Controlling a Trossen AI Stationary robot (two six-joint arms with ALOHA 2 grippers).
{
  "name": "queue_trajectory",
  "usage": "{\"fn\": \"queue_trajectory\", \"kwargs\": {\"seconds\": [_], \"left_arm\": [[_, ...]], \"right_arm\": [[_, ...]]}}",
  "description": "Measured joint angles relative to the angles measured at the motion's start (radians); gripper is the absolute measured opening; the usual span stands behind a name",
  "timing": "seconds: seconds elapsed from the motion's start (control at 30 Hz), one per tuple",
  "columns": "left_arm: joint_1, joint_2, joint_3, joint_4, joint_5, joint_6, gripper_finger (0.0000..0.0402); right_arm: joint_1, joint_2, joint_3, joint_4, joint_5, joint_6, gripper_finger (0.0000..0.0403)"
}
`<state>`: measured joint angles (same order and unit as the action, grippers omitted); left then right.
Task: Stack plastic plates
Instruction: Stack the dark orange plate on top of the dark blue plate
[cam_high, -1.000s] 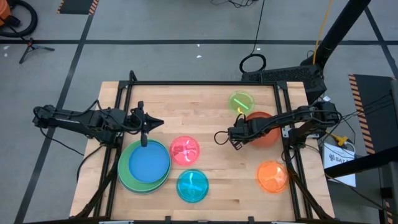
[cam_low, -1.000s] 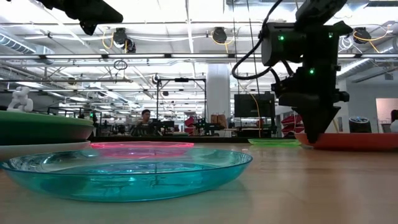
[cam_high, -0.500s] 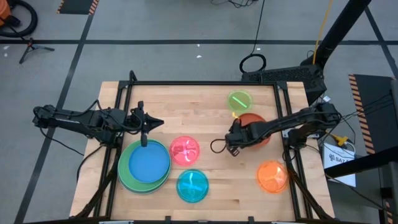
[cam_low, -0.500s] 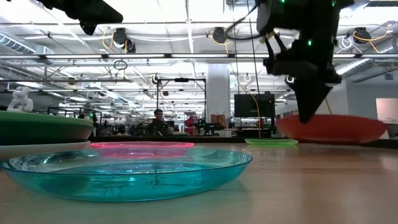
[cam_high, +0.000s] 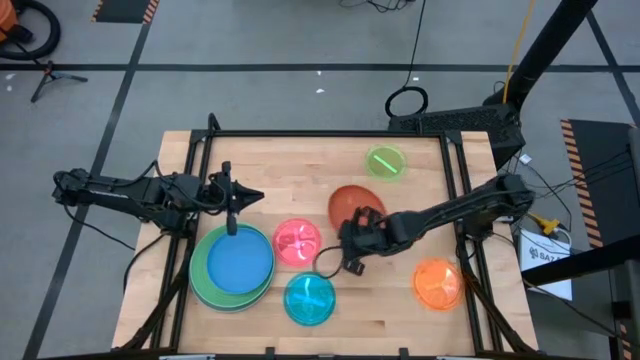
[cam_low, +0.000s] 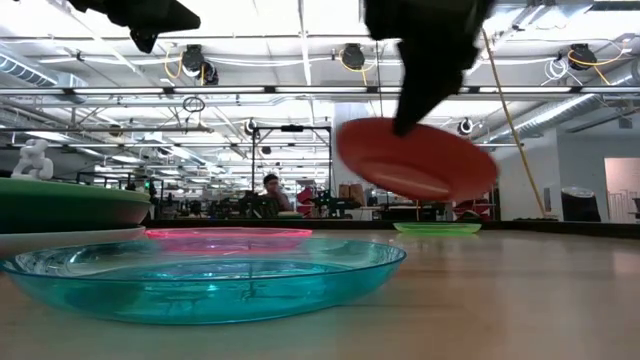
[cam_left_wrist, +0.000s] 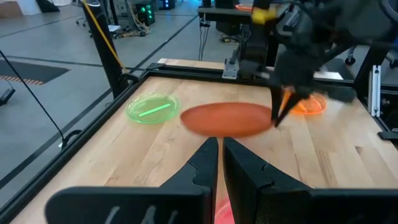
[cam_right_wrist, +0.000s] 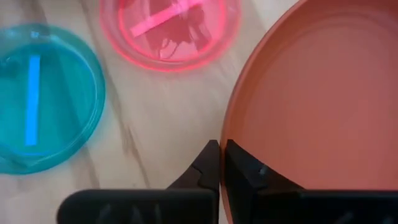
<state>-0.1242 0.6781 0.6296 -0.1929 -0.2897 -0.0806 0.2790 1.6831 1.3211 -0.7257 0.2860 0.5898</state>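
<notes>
My right gripper (cam_high: 350, 240) is over the middle of the table, shut on the red-orange plate (cam_high: 348, 203), which shows lifted in the low view (cam_low: 415, 160). A stack with a blue plate (cam_high: 238, 260) on top of green plates (cam_high: 198, 280) sits at the near left. The pink plate (cam_high: 297, 241), the cyan plate (cam_high: 310, 298), the orange plate (cam_high: 438, 282) and the lime plate (cam_high: 388, 163) each lie flat on the wood. My left gripper (cam_high: 232, 215) waits, shut and holding nothing, above the far rim of the stack. My right gripper pinches the rim of the red-orange plate (cam_right_wrist: 225, 127) between its two fingers, at the plate's near edge. The plate is lifted clear of the table. In the low view it hangs tilted below the gripper (cam_low: 420, 90).
The table has a raised dark frame (cam_high: 320, 134) along its edges. Bare wood lies between the pink plate and the lime plate and along the near right. People and equipment show in the room beyond the far edge.
My right gripper has lifted the red-orange plate off the table's right side and carried it toward the left and slightly nearer, to the middle near the pink plate. The plate, flat on the wood a second ago, now hangs tilted in the air.
</notes>
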Motion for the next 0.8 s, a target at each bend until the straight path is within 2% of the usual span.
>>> {"fn": "queue_trajectory", "kwargs": {"seconds": [0.27, 0.43, 0.6, 0.8], "left_arm": [[-0.001, 0.000, 0.000, 0.003, 0.000, -0.001, 0.0030], [-0.020, 0.000, 0.000, 0.001, 0.000, -0.003, 0.0030], [-0.043, 0.000, 0.000, 0.006, 0.000, -0.002, 0.0030], [-0.086, -0.001, 0.034, -0.006, 0.000, -0.018, 0.0031]], "right_arm": [[0.005, 0.313, 0.412, -0.188, -0.003, -0.291, 0.0001], [0.005, 0.434, 0.620, -0.261, -0.016, -0.424, 0.0001], [0.005, 0.503, 0.731, -0.266, -0.046, -0.536, 0.0001], [0.008, 0.544, 0.752, -0.199, -0.055, -0.648, 0.0000]]}}
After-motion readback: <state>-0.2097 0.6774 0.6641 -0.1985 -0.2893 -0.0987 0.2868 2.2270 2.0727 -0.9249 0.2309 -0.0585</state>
